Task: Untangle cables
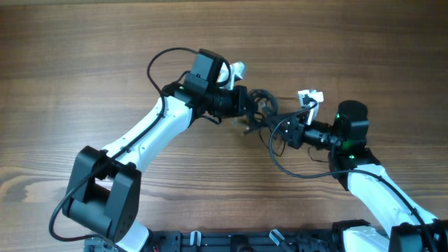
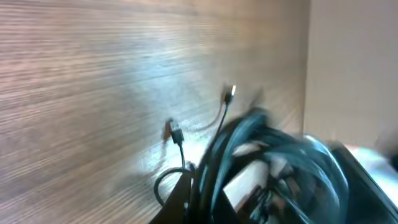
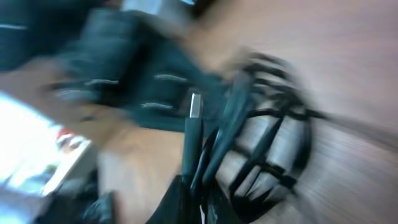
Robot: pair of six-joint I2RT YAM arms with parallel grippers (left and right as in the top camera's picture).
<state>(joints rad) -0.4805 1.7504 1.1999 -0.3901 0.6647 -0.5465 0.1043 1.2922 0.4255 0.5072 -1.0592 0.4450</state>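
Note:
The cables are a small dark bunch of thin wires held above the wooden table between the two arms. My left gripper reaches in from the left and is shut on the bunch; in the left wrist view the wires run down between its jaws, and two small plug ends hang free over the table. My right gripper comes from the right and is shut on several strands at its jaws. A plug end sticks up there, with the looped knot just beyond. Both wrist views are blurred.
Bare wooden table lies all around. A thick black arm cable loops below the right gripper, and another arcs above the left arm. The left arm's dark gripper body fills the upper left of the right wrist view.

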